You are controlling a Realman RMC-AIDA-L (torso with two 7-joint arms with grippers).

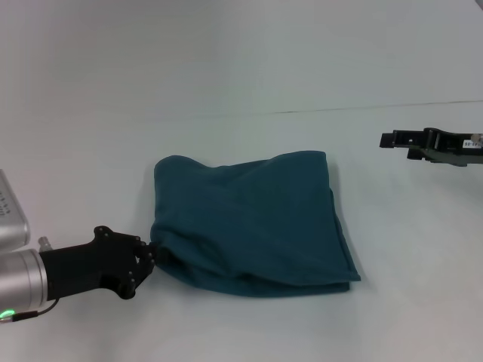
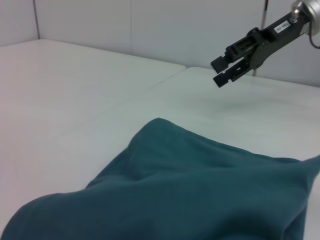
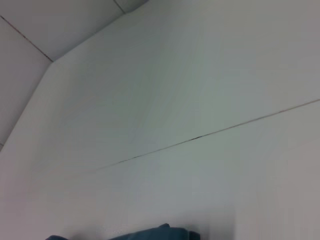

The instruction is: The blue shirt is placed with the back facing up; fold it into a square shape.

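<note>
The left arm reaches in low from eight o'clock, its black left claw (image 1: 148,255) pinched shut on the near-left edge of the dark teal-blue soft fabric shirt (image 1: 253,226). The shirt lies folded into a rough rectangle mid-worktop (image 1: 226,83), plain side up, long axis running nine to three o'clock. At three o'clock, well apart, the black right claw (image 1: 389,140) hovers level, pointing toward nine, wide open.

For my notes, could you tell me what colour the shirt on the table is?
The blue shirt is plain dark teal-blue, no lettering visible; clearest in the head view.
</note>
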